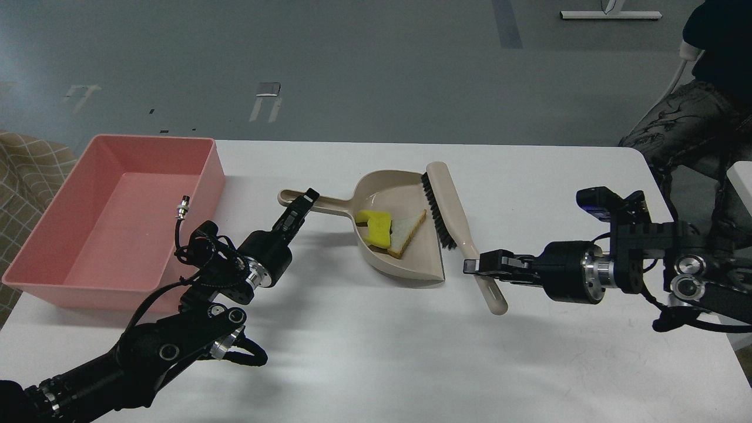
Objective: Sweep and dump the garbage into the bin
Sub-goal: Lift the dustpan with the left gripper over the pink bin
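The beige dustpan (405,188) lies mid-table with its handle pointing left. Inside it are the yellow sponge (376,227) and the white bread slice (406,231), touching each other. A beige brush (451,207) with black bristles rests against the pan's open right edge. My left gripper (304,201) is shut on the dustpan handle, close to its end. My right gripper (473,265) is shut on the brush handle near its lower end. The pink bin (202,154) stands at the table's left side, with nothing visible in it.
The white table (376,352) ends just beyond the bin at the left and near my right arm at the right. A seated person (693,117) is beyond the far right corner. A checked cloth (29,164) shows left of the bin.
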